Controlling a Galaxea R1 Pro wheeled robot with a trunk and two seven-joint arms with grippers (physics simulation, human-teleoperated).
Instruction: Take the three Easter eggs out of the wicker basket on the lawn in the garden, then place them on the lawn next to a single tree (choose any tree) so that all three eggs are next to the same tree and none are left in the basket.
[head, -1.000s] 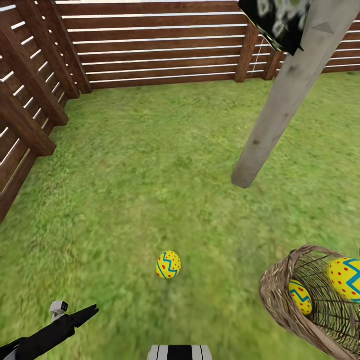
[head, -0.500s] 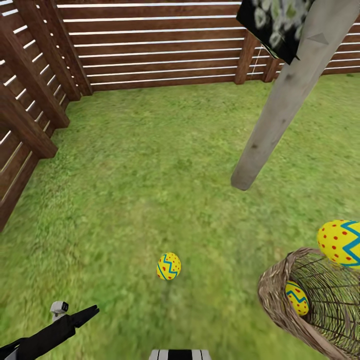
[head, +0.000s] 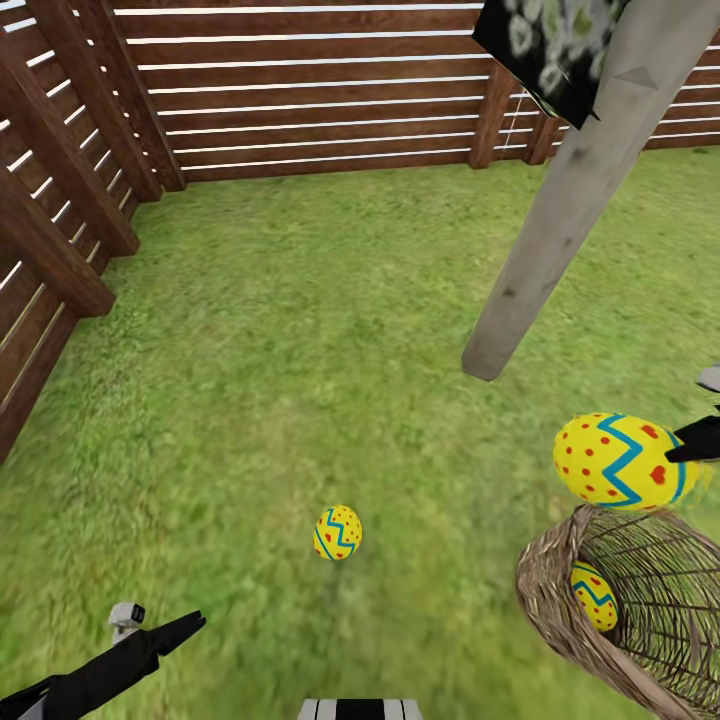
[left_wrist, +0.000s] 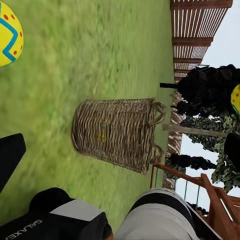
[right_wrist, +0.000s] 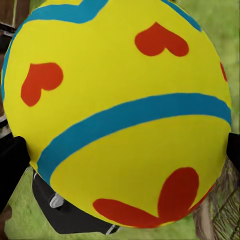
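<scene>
Right tool (head: 672, 452) at the right edge of the head view, raised above the ground, dark fingers clamped on a yellow egg (head: 618, 461). In the right wrist view, 2 black fingertips (right_wrist: 11, 167) pressed against opposite sides of that egg (right_wrist: 125, 110). Left arm low at the bottom left of the head view, angled forward. Left tool (head: 180, 630) holding nothing, black fingertip (left_wrist: 9, 157) in the left wrist view; spread of its fingers unclear.

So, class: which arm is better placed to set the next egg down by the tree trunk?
Right. The right gripper already holds an egg above the basket, close to the trunk. The left gripper hangs low, empty, farther away.
</scene>
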